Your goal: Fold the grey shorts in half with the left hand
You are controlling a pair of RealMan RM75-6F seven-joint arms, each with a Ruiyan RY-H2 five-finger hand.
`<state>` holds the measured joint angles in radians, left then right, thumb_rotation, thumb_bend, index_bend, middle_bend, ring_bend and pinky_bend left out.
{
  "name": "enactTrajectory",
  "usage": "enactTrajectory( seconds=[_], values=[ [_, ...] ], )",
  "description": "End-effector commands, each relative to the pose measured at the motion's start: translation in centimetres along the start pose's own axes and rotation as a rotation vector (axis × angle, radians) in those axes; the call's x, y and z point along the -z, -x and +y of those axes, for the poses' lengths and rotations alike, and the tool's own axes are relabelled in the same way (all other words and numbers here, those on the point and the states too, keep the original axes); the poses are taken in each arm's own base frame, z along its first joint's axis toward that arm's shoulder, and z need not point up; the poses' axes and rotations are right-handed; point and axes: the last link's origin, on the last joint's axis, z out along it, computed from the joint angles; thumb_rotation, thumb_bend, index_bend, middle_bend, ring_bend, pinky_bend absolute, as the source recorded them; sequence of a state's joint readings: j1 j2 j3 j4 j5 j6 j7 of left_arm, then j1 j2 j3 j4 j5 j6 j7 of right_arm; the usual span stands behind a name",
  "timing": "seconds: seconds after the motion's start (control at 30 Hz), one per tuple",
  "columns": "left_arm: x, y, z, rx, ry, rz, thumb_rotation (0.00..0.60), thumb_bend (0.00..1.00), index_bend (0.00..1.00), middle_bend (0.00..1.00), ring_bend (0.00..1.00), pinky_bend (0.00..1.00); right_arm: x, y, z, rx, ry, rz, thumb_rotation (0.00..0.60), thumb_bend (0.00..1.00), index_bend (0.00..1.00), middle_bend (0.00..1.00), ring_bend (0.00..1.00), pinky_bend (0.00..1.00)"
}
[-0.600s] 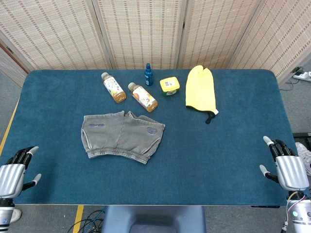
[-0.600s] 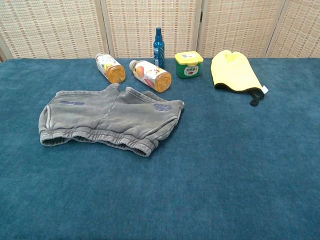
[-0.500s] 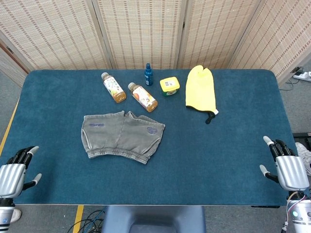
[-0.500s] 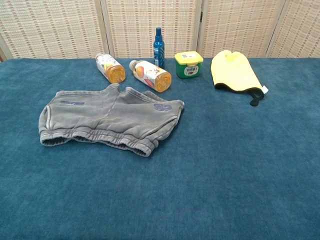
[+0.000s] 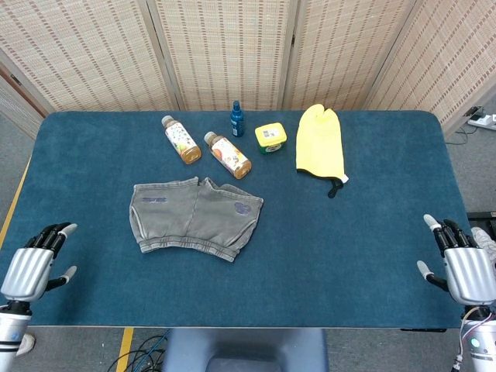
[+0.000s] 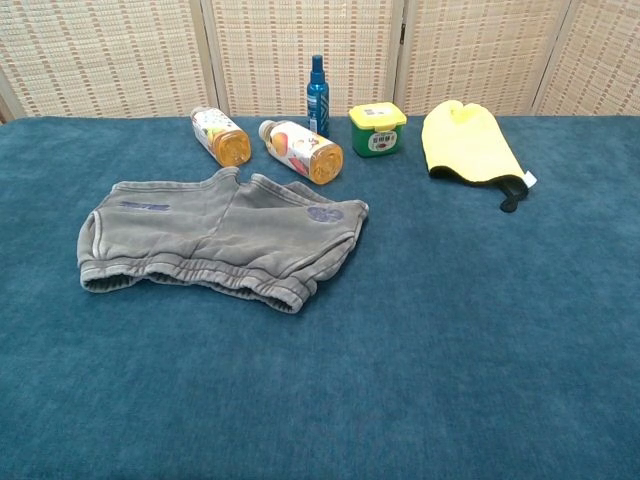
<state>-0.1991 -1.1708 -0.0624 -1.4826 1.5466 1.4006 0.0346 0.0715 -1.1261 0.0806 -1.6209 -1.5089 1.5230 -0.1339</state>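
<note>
The grey shorts [image 5: 194,217] [image 6: 218,239] lie spread flat left of the table's middle, waistband toward me and legs toward the bottles. My left hand [image 5: 32,266] hovers at the front left corner of the table, fingers apart, holding nothing, well to the left of the shorts. My right hand [image 5: 463,263] is at the front right edge, also open and empty. Neither hand shows in the chest view.
Behind the shorts lie two orange juice bottles [image 5: 180,139] [image 5: 227,154], then a blue spray bottle [image 5: 237,118], a yellow-lidded green tub [image 5: 270,137] and a yellow mitt [image 5: 320,142]. Blue cloth covers the table [image 5: 349,248]. Wicker screens stand behind.
My left hand has shifted a little forward and right, over the table's corner. My right hand has barely moved. The shorts lie as before.
</note>
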Motion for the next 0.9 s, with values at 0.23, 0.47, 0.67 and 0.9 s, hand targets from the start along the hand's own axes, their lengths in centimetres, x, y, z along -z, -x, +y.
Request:
enactTrajectory(
  seconds=[0.23, 0.47, 0.67, 0.9],
  values=[
    [-6.6, 1.6, 1.5, -0.032, 0.231, 0.016, 0.6, 0.26, 0.23, 0.2, 0.21, 0.34, 0.1, -0.5, -0.1, 0.0, -0.003, 0.014, 0.6, 0.25, 0.08, 0.21, 0.18, 0.32],
    [-10.4, 3.0, 2.5, -0.103, 0.339, 0.03, 0.6, 0.26, 0.26, 0.26, 0.25, 0.34, 0.5, -0.6, 0.1, 0.004, 0.007, 0.011, 0.6, 0.25, 0.08, 0.21, 0.18, 0.32],
    [-12.9, 4.1, 3.1, -0.171, 0.394, 0.016, 0.6, 0.26, 0.28, 0.42, 0.42, 0.48, 0.6, -0.9, 0.1, 0.01, 0.012, 0.014, 0.6, 0.25, 0.08, 0.21, 0.18, 0.32],
    [-14.9, 5.5, 3.7, -0.224, 0.433, -0.033, 0.6, 0.26, 0.3, 0.69, 0.65, 0.78, 0.7, -0.8, 0.2, 0.014, 0.023, 0.009, 0.6, 0.25, 0.08, 0.21, 0.18, 0.32]
  ],
)
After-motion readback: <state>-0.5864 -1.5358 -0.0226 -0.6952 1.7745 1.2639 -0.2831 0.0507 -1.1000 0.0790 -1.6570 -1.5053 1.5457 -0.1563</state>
